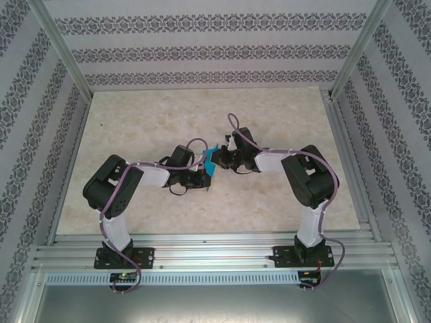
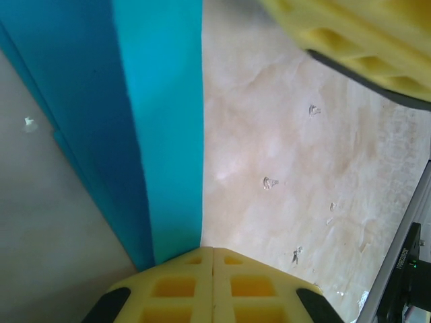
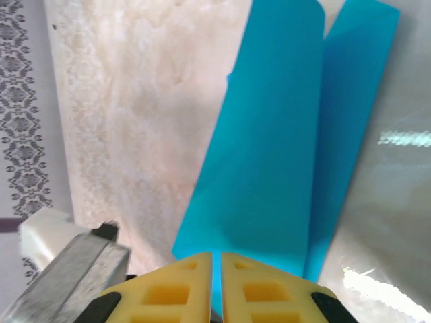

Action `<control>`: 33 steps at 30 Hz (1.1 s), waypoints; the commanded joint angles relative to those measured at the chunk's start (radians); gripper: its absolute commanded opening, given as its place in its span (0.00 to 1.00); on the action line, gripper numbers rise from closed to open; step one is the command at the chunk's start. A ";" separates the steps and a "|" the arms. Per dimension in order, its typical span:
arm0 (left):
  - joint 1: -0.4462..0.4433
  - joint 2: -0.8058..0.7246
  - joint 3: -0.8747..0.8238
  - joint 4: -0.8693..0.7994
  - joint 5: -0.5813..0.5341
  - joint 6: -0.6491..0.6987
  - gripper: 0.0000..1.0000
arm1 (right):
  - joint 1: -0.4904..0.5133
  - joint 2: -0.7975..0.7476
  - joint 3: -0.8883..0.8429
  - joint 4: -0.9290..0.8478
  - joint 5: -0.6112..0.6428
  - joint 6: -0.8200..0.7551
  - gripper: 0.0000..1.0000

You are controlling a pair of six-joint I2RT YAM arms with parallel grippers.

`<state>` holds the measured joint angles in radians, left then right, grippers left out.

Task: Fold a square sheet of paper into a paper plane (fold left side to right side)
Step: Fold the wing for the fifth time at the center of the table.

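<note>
Top view: paper is mid-frame, looks lifted off the bench between left tool and right tool.

Left wrist: left tool clenched, paper running into its tips, bottom centre.

Right wrist: right tool part open, the paper's lower edge between its tips but not gripped.

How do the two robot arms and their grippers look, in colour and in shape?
The left arm and right arm have bulky black joints, white links and lilac cables. The left gripper and right gripper have yellow fingers with square recesses.
</note>
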<state>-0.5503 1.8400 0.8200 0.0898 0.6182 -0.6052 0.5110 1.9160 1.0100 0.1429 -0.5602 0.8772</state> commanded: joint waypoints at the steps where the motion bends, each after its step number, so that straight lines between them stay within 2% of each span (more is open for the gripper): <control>1: -0.021 0.054 -0.041 -0.067 -0.078 0.006 0.07 | 0.025 -0.025 -0.028 0.008 -0.023 -0.003 0.12; 11: -0.021 0.055 -0.033 -0.078 -0.080 0.013 0.06 | 0.067 0.048 -0.015 0.030 0.007 0.029 0.12; 21: -0.021 0.057 -0.046 -0.087 -0.080 0.022 0.05 | 0.060 0.109 0.049 -0.043 0.126 -0.096 0.12; 33: -0.021 0.065 -0.074 -0.076 -0.086 0.023 0.04 | 0.005 0.130 0.150 -0.124 0.160 -0.214 0.13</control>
<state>-0.5503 1.8381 0.8047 0.1158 0.6159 -0.6044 0.5400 2.0274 1.1294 0.0326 -0.4568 0.7204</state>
